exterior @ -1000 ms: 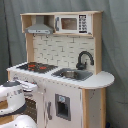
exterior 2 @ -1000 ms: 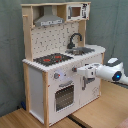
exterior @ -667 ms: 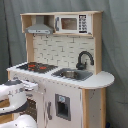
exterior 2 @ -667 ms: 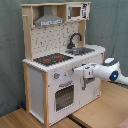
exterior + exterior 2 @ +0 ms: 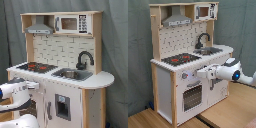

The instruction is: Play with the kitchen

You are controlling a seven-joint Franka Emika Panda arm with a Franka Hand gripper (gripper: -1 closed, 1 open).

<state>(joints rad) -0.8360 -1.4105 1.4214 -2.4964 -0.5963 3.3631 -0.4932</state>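
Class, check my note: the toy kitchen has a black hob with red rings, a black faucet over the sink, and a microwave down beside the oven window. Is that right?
Not quite. The microwave sits on the top shelf beside the grey hood, as both exterior views show. The hob, faucet and sink are as noted.

A grey curtain is seen hung across the far side, and a light wooden table is laid out nearest the camera in the second exterior view.
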